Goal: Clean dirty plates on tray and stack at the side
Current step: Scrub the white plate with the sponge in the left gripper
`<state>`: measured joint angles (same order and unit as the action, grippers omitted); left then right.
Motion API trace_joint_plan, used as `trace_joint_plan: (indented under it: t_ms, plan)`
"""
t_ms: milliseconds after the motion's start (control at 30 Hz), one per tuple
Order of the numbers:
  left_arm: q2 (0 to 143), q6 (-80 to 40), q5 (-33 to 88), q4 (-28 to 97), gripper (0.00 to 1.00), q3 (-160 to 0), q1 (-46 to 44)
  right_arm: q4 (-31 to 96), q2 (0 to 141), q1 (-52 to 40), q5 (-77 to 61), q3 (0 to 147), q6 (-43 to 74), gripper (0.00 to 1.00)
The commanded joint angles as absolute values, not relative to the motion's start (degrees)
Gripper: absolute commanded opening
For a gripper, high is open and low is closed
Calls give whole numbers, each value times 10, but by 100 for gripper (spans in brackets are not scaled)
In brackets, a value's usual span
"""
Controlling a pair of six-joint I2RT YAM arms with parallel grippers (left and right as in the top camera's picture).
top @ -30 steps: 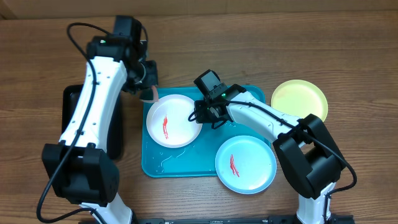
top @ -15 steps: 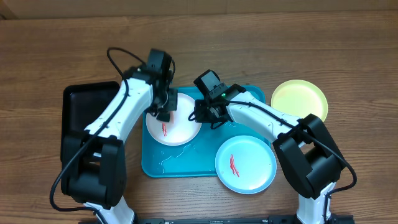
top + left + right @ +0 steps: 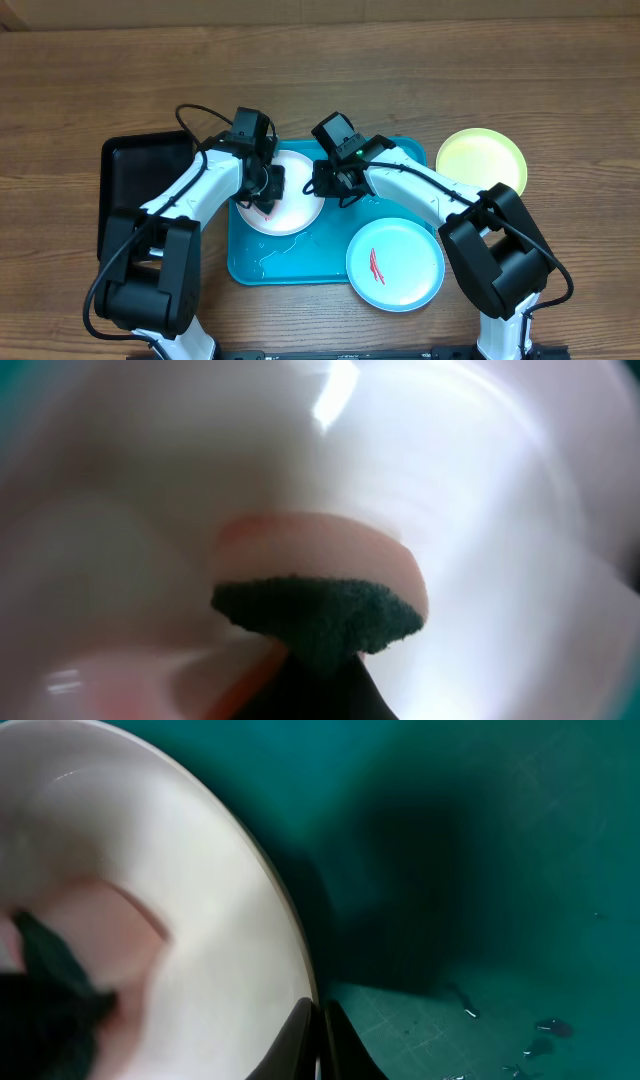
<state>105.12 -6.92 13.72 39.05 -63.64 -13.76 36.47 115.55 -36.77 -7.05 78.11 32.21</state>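
Observation:
A white plate (image 3: pixel 295 205) lies at the upper left of the turquoise tray (image 3: pixel 300 265). My left gripper (image 3: pixel 266 187) is shut on a pink sponge with a green scouring side (image 3: pixel 320 585) and presses it onto this plate (image 3: pixel 500 510), over its red smear. My right gripper (image 3: pixel 326 181) is shut on the plate's right rim; the right wrist view shows the rim pinched between its fingers (image 3: pixel 320 1025). A second white plate (image 3: pixel 395 265) with a red smear sits at the tray's lower right. The yellow-green plate (image 3: pixel 481 160) lies on the table to the right.
A black tray (image 3: pixel 135 185) stands left of the turquoise tray, under my left arm. Water drops lie on the tray floor (image 3: pixel 540 1025). The sponge (image 3: pixel 105 935) also shows at the left of the right wrist view.
My left gripper has swung from beside the black tray onto the white plate with the sponge and now covers the red smear. My right gripper has kept its hold on the rim.

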Motion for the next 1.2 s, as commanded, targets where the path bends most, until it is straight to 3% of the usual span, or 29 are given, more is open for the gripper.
trace_joint_plan:
  t_ms: [0,100,367,500,733,967,1167]
  plan:
    - [1057,0,375,398,4,-621,-147,366,1172,-367,-61,780,326,4]
    - [1057,-10,327,388,4,-621,-147,366,1172,-367,-61,780,326,4]
    - [1057,-203,-148,369,4,-621,-147,367,1172,-367,-61,780,326,4]
    - [1057,-249,-251,417,4,-632,-153,367,1172,-367,-60,780,326,4]
    - [1057,-211,-196,471,4,-648,-188,366,1172,-367,-60,780,326,4]
    - [1057,46,224,429,4,-650,-206,366,1172,-367,-60,780,326,4]
    - [1057,10,196,357,4,-650,-204,366,1172,-367,-60,780,326,4]
